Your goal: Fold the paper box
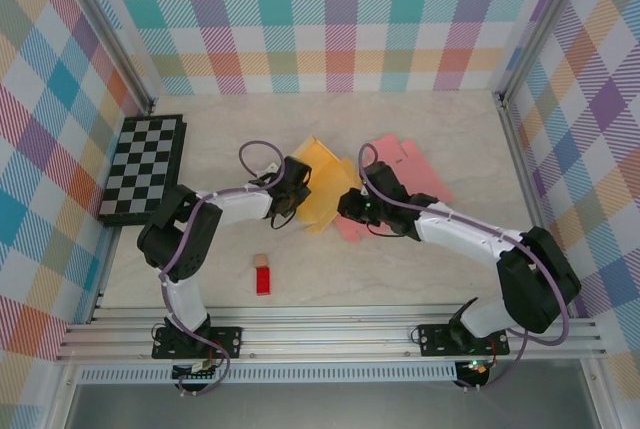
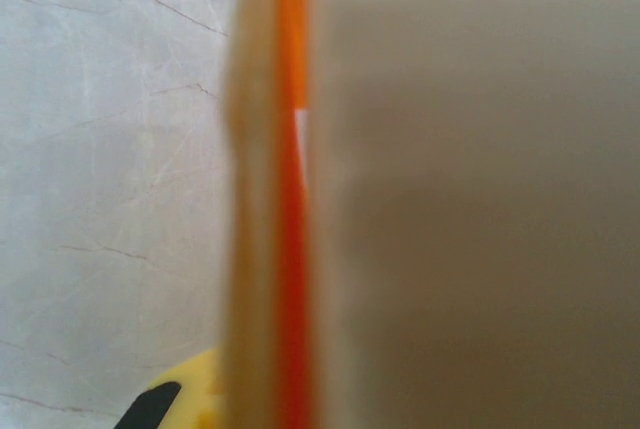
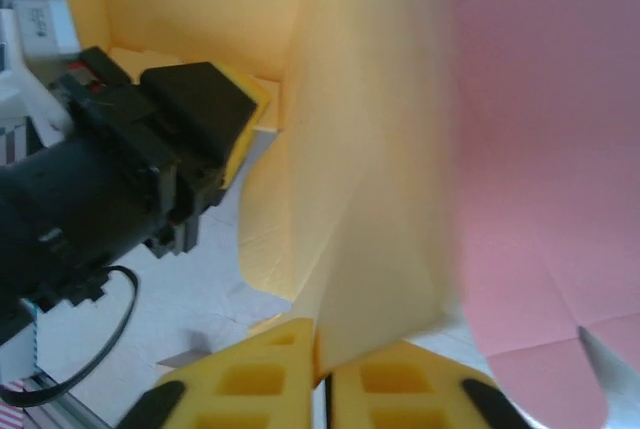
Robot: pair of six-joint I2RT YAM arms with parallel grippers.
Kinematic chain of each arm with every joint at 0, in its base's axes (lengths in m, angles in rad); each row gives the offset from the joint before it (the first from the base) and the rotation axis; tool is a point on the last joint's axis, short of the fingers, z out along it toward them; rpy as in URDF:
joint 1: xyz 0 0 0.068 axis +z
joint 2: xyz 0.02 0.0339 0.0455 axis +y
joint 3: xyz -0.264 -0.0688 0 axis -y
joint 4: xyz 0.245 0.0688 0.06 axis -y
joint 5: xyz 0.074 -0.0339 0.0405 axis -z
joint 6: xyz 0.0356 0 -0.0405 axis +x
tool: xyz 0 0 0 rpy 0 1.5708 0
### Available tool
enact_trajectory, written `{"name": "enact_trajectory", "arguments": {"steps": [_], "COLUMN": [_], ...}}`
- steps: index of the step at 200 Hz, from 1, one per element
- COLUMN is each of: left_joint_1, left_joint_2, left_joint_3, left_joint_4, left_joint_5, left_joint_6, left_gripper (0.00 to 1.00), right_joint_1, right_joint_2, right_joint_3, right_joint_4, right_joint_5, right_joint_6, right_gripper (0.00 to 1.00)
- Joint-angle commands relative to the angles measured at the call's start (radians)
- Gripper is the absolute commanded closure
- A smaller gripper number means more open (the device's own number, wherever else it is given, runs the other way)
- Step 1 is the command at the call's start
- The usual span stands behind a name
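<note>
- Yellow paper box (image 2: 262, 199): pressed edge-on against the left wrist lens and blurred there. From above it is a partly unfolded sheet in the middle of the table (image 1: 400, 279), with one panel raised upright.
- Left gripper (image 1: 298, 192): fingers closed tight on the box's left edge.
- Right gripper (image 3: 322, 369): yellow pads pinched together on the box's lower right panel, which stands between them.
- Pink paper sheet (image 1: 410, 174): lies flat to the right of the box, and its near edge touches the yellow sheet.
- Small wooden cube (image 1: 261, 261): toward the table's front edge, left of centre.
- Red block (image 1: 263, 280): just in front of the cube, touching it.
- Checkerboard (image 1: 143, 169): lies flat along the table's left edge.
</note>
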Motion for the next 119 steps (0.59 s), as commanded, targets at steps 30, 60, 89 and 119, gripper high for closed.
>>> {"name": "enact_trajectory", "arguments": {"steps": [30,60,89,119], "left_joint_1": [-0.006,-0.006,-0.006,-0.009], "left_joint_2": [0.007,-0.014,-0.059,-0.138], "left_joint_3": [-0.016,-0.021,-0.042,-0.059], "left_joint_4": [-0.067,-0.075,-0.068,-0.081], "left_joint_5": [0.045,0.038,0.033,0.026], "left_joint_6": [-0.029,-0.019,0.001,0.033], "left_gripper": [0.99,0.79,0.53,0.39], "right_joint_1": [0.056,0.059,0.059,0.059], "right_joint_2": [0.007,-0.007,-0.02,-0.03], "right_joint_3": [0.04,0.032,0.044,0.052], "right_joint_4": [-0.01,-0.021,-0.048,-0.088], "right_joint_5": [0.128,0.172,0.213,0.251], "right_joint_6": [-0.014,-0.023,-0.052,-0.073], "right_gripper": [1.0,1.0,1.0,1.0]}}
